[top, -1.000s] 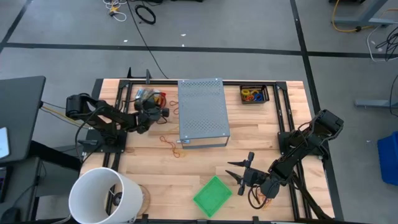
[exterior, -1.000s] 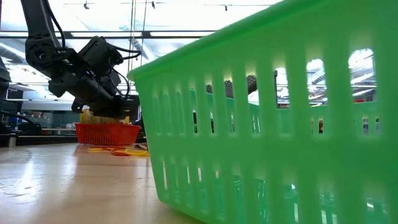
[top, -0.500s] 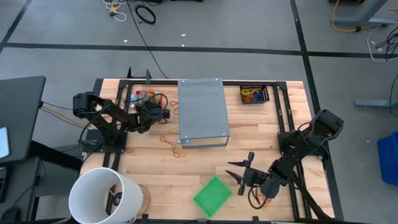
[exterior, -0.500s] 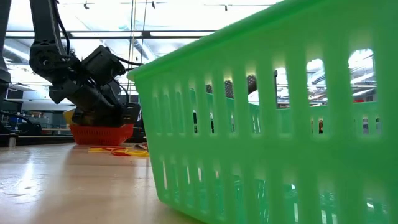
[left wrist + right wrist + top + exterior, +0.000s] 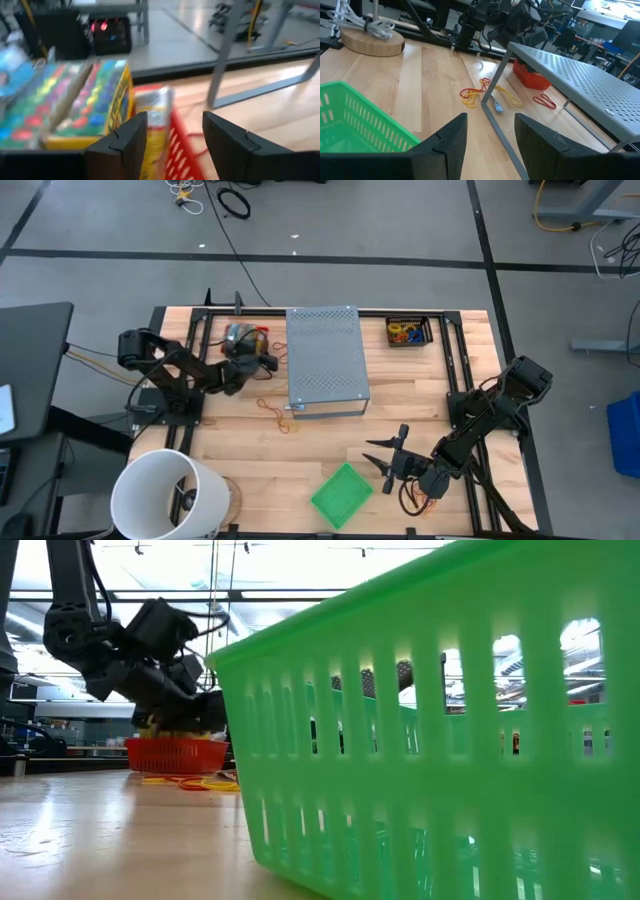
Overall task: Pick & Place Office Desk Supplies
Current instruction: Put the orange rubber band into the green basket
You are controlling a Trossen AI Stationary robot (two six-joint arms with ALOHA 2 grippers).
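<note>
A small red basket (image 5: pixel 243 340) at the table's far left holds printed packets. In the left wrist view a yellow packet (image 5: pixel 154 120) stands on edge in that basket (image 5: pixel 184 150), beside colourful packets (image 5: pixel 75 102). My left gripper (image 5: pixel 175 116) is open, level with the basket, its fingers on either side of the yellow packet; in the high view it (image 5: pixel 258 362) sits at the basket, left of the grey box. Loose rubber bands (image 5: pixel 275 410) lie on the wood. My right gripper (image 5: pixel 388 452) waits open near the green basket (image 5: pixel 342 493). My left gripper has the yellow packet's upper edge (image 5: pixel 156 100) standing between its open fingers, close to one finger (image 5: pixel 131 142). I cannot tell whether that finger touches it. The packet stands upright with its lower part in the red basket.
The grey perforated box (image 5: pixel 325 360) stands mid-table right next to the left gripper. A black tray (image 5: pixel 408 332) with small supplies is at the far right. A white bucket (image 5: pixel 165 495) stands at the near left corner. Orange and red bands (image 5: pixel 475 95) lie by the box's leg.
My left gripper dipped to the red basket, then rose a little and shifted toward the grey box, tipping slightly. It has opened. My right arm has kept still.
</note>
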